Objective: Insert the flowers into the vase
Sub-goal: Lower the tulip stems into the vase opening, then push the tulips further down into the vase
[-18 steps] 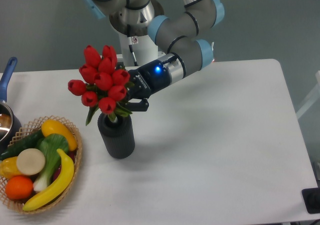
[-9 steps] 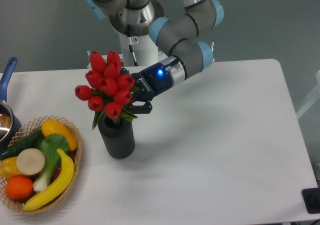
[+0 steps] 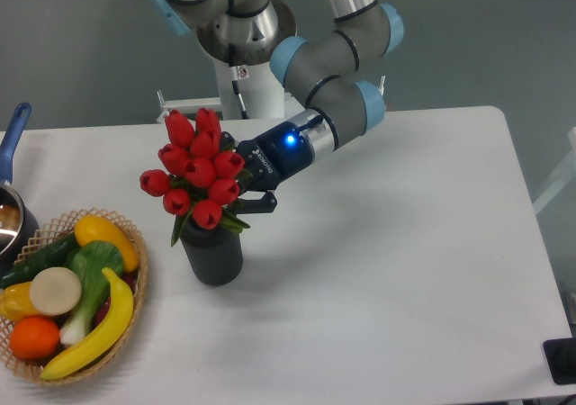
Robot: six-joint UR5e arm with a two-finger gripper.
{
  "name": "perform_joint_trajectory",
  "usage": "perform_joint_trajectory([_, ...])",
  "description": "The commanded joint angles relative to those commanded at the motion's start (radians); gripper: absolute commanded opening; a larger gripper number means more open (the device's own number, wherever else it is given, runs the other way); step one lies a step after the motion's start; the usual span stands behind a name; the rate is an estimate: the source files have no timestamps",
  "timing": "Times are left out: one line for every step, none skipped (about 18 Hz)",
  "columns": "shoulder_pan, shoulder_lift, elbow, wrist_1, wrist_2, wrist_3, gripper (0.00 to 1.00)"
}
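Wicker basket beside vase

Matt, ribbed dark vase at centre left. Smooth, slightly glossy red flowers above it. Black matt plastic gripper on brushed metal arm with pale blue plastic caps. Matt white table. Woven wicker basket lower left, shiny plastic-looking fruit.

So the flowers have drifted toward 4 o'clock and sunk a bit, and the bunch now sits closer over the vase mouth. The end effector slid the same way with them, still clamped on the stems.
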Motion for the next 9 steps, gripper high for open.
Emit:
perform_joint_trajectory([0.0, 0.0, 0.0, 0.0, 0.0, 0.0, 0.31])
perform_joint_trajectory([0.0, -0.002, 0.0, -0.002, 0.002, 0.0, 0.31])
perform_joint_trajectory([0.0, -0.005, 0.0, 0.0, 0.002, 0.0, 0.31])
perform_joint_trajectory([0.0, -0.006, 0.0, 0.0, 0.002, 0.002, 0.31])
perform_joint_trajectory([0.0, -0.011, 0.001, 0.0, 0.002, 0.002, 0.32])
perform_joint_trajectory([0.0, -0.015, 0.002, 0.002, 0.002, 0.002, 0.32])
perform_joint_trajectory([0.0, -0.017, 0.002, 0.002, 0.002, 0.003, 0.33])
perform_joint_trajectory([0.002, -0.017, 0.003, 0.002, 0.002, 0.002, 0.35])
perform_joint_trajectory([0.002, -0.017, 0.003, 0.002, 0.002, 0.002, 0.37])
